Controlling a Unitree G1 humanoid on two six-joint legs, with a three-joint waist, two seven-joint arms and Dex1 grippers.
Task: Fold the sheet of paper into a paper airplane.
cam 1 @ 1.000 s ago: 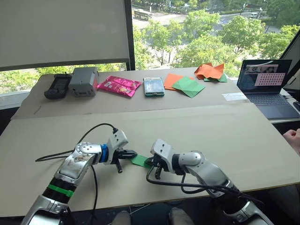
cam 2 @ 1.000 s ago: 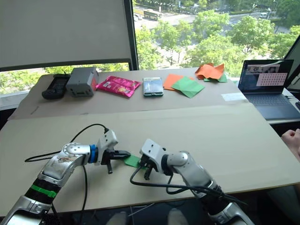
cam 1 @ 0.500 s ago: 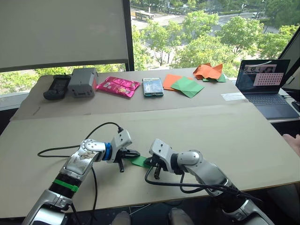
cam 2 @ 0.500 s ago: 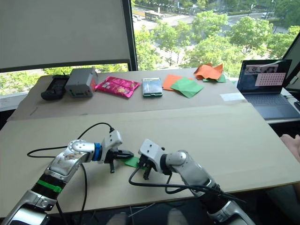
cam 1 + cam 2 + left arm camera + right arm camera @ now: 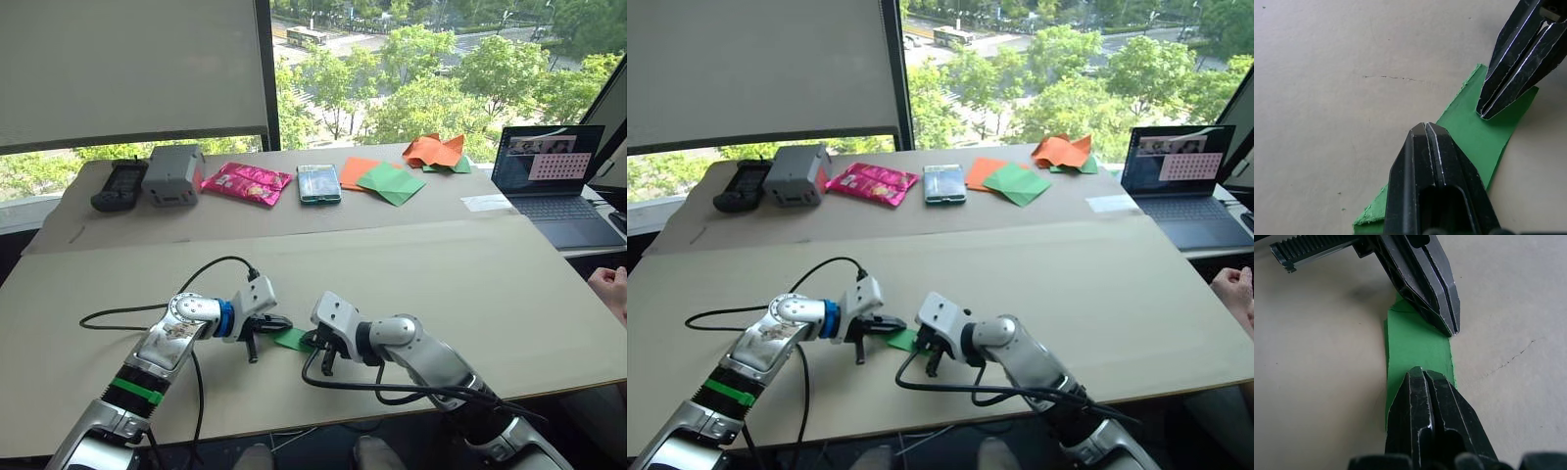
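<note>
Near the front edge of the cardboard-covered table (image 5: 441, 264), the sheet of paper (image 5: 292, 339), already folded down to a narrow bright green strip of layered flaps, is being pinned flat between the two arms. The left gripper (image 5: 1425, 128) is being pressed tip-down on one end of the strip with its fingers closed together, and the right gripper (image 5: 1422, 373) is being pressed on the opposite end, its fingers likewise clenched tight; in both wrist views the tips are resting on top of the paper and nothing is being gripped between them. The step in hand is judged to be the flattening of a crease, with one tip serving as an anchor while the other is worked along the fold. For the next move, one tip would have to be kept bearing down so the strip cannot slide, while the other is drawn along the fold line or slipped under a free edge to raise a wing flap. The spare orange and green sheets (image 5: 384, 176) and the pink foil packet (image 5: 248, 180) are lying well apart at the far side.
</note>
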